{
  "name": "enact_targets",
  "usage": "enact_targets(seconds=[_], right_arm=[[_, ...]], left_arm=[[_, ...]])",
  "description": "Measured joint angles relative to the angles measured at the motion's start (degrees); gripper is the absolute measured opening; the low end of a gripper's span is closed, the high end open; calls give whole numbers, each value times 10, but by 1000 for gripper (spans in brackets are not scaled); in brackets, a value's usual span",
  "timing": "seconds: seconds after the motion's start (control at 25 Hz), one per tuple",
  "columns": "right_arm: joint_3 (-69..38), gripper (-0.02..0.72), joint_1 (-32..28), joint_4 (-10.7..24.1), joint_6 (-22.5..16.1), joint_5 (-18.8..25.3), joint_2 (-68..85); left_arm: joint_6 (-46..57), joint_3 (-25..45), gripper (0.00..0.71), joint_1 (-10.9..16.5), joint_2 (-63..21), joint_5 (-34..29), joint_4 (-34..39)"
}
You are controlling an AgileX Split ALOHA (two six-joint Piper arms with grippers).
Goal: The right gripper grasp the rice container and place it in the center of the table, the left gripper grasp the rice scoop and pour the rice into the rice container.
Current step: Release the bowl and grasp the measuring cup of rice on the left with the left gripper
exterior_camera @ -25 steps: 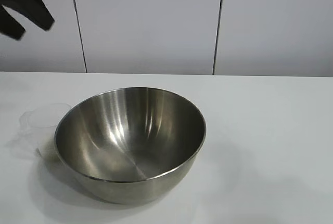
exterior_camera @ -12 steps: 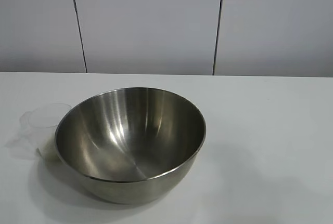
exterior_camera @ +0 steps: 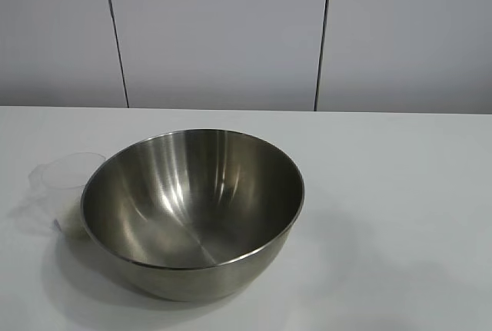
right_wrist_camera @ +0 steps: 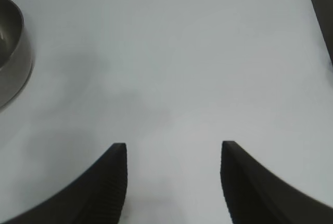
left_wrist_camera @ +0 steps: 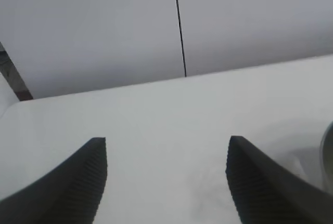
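**Bowl and scoop side by side, both pincers apart and empty**

The rice container (exterior_camera: pixel 192 212) stands upright on the white tabletop (exterior_camera: pixel 400 193), slightly toward the left arm's side of the exterior view. Its brushed inside shows no rice. The rice scoop (exterior_camera: pixel 63 185) stands just beside the container on that same side, partly hidden behind the steel rim; whether the two touch cannot be told, nor whether the scoop holds any grains.

Neither arm appears in the exterior view. The left pincer (left_wrist_camera: pixel 166 182) shows only in its own wrist view: its two ridged black fingers (left_wrist_camera: pixel 78 182) stand well apart with bare tabletop between them, clamped on nothing. A sliver of the container's rim shows at the edge of that view, off to one side of the fingers and clear of them.

The right pincer (right_wrist_camera: pixel 173 182) likewise has its fingers spread over bare tabletop and holds nothing. The container's steel wall (right_wrist_camera: pixel 13 57) sits in the far corner of that view, well apart from the fingertips.
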State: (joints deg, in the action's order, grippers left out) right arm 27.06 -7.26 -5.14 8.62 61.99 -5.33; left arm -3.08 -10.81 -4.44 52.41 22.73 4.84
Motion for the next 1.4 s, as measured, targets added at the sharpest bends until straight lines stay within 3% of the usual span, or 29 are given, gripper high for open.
enact_targets(seconds=[0.2,0.6,0.84,1.04,1.4], right_arm=[[0,370,0,0,0,0,-1],[0,370,0,0,0,0,-1],[0,370,0,0,0,0,-1],[0,370,0,0,0,0,-1],[0,370,0,0,0,0,-1]], left_arm=[[1,0,475,0,123,74,11],[-1,-1,475,0,381,286,38],[-18,-6,451,0,491,375,29],[-42,-10,448,0,548,419,28],[-59,-53,447,0,604,429,33]])
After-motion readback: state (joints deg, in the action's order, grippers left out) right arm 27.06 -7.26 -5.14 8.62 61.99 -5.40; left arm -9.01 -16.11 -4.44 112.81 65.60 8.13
